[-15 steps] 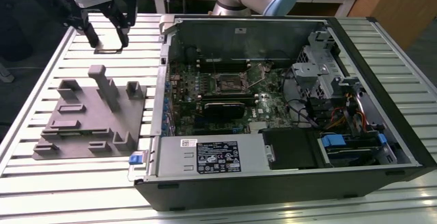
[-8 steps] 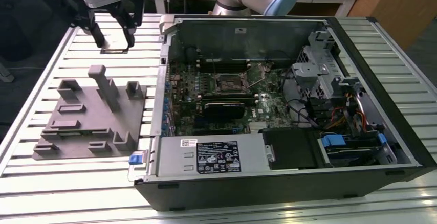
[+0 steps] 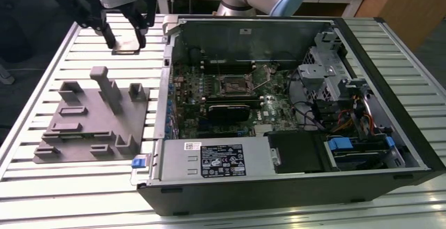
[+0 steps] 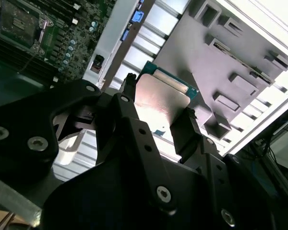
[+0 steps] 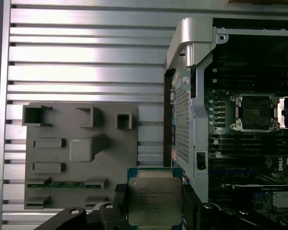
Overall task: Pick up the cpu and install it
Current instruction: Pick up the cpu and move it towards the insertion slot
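The cpu is a flat square chip with a silvery top, held in the air over the slatted table beyond the gray fixture, at the exterior view's upper left. My gripper is shut on it, one black finger on each of two opposite edges. In both wrist views the cpu sits between the fingers, its metal top facing the first wrist camera. The motherboard's open cpu socket lies inside the computer case, off to the exterior view's right of my gripper.
The open computer case lies on its side on the table, with a black card, a power supply and drive bays with cables. The case's raised metal wall stands between gripper and socket. The gray fixture holds a green strip.
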